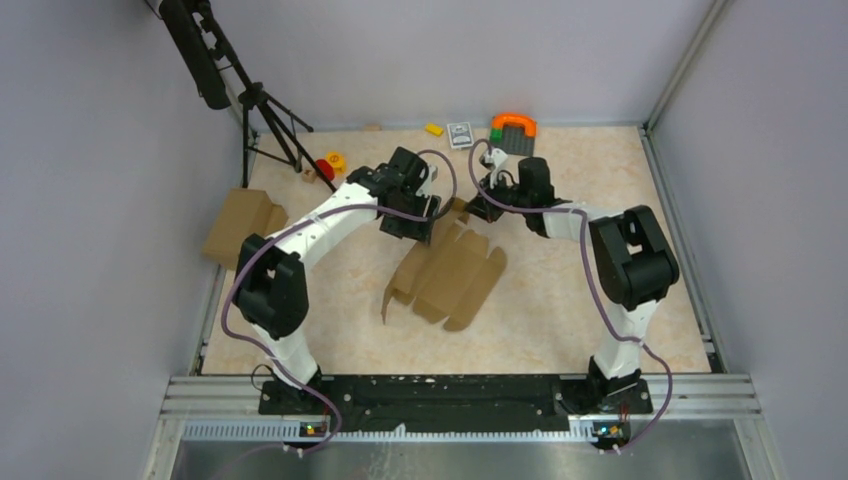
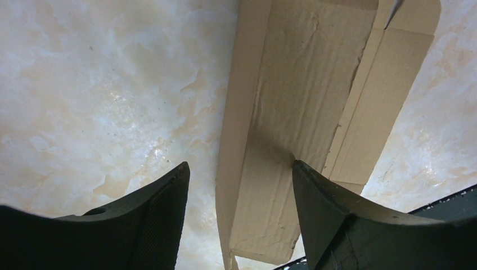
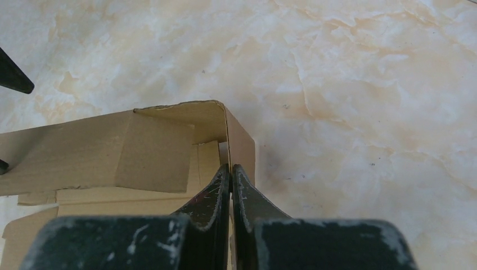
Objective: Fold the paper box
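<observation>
Paper box [image 1: 450, 275] part-folded, right claw [image 3: 230, 167] pinching its wall

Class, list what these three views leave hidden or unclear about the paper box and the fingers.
Top view: far end of the paper box, hidden under both wrists.
Left wrist view: the box's ends, cut off by the top and bottom edges.
Right wrist view: whether the shut right gripper pinches cardboard; its own fingers cover the contact.

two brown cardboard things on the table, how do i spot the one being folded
Start at the pale marbled table and look to its centre. The paper box lies there, a mostly flat brown sheet with splayed flaps. The other brown carton is a bulky block at the table's left edge.
</observation>
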Robot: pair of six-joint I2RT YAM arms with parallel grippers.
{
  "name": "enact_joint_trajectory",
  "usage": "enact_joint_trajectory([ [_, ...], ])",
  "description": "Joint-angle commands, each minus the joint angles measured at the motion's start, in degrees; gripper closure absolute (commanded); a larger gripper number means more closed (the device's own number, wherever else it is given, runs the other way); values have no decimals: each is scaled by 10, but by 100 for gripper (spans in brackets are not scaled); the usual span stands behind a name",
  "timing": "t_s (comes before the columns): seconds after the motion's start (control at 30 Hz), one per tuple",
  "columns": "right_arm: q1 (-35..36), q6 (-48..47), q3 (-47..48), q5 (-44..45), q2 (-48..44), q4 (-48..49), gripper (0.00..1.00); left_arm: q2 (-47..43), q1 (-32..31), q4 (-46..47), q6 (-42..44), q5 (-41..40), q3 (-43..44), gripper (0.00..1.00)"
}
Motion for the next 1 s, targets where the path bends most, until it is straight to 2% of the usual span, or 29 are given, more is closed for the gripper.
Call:
enact_joint_trajectory([
  [0.0,20,-20,13,24,-41,-30,100,2,-1,37,-12,-4,-21,33],
  [0.17,36,-16,23,63,-50,-78,100,-1,-1,53,-14,-4,-37,36],
  [0.43,50,29,33,110,-69,-120,100,-16,-1,89,-31,42,-69,47],
  [0.83,61,102,94,159,-70,-234,100,-35,-5,104,-46,50,-97,47],
  [0.97,72,122,101,186,-70,-253,100,-40,-12,105,-46,55,-97,39],
])
